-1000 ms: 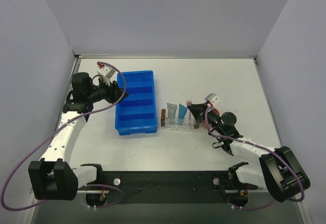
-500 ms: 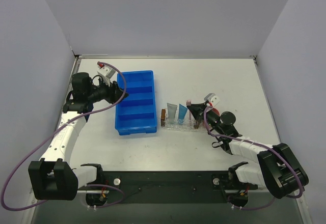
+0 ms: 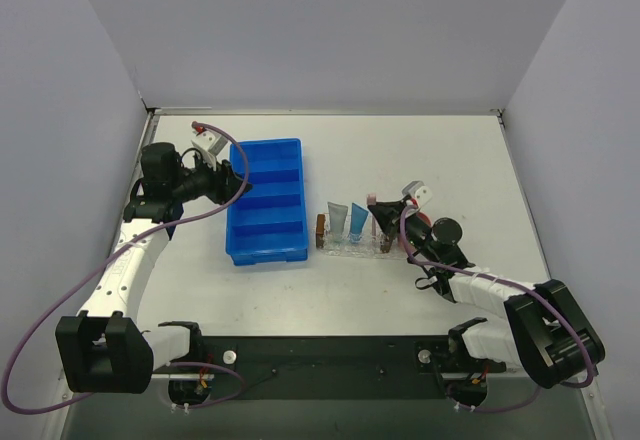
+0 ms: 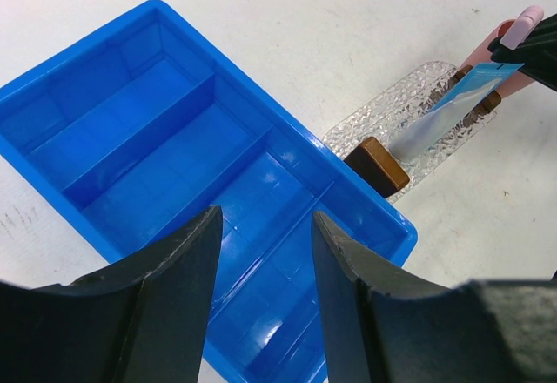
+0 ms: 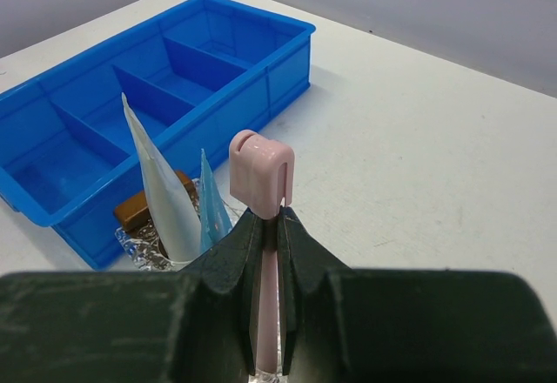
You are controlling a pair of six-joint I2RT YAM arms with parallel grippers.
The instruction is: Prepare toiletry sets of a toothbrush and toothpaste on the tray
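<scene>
The clear glittery tray point(image 3: 350, 244) lies right of the blue bin, with a brown block point(image 5: 144, 210) at its end. Two toothpaste tubes rest on it, one pale grey point(image 3: 338, 220) point(image 5: 162, 193) and one brighter blue point(image 3: 358, 220) point(image 5: 211, 207). My right gripper point(image 5: 271, 219) point(image 3: 385, 219) is shut on the pink toothbrush point(image 5: 261, 174) point(image 3: 371, 203). It holds the toothbrush at the tray's right end, beside the blue tube. The capped head sticks out past the fingertips. My left gripper point(image 4: 265, 222) point(image 3: 236, 180) hangs open over the bin with nothing between its fingers.
The blue compartmented bin point(image 3: 265, 200) point(image 4: 157, 131) sits left of the tray, and the compartments in view hold nothing. A small red thing point(image 3: 424, 222) peeks out behind the right arm. Walls enclose the white table on three sides.
The right arm has shifted very slightly with the toothbrush in its grip. The left arm has stayed where it was.
</scene>
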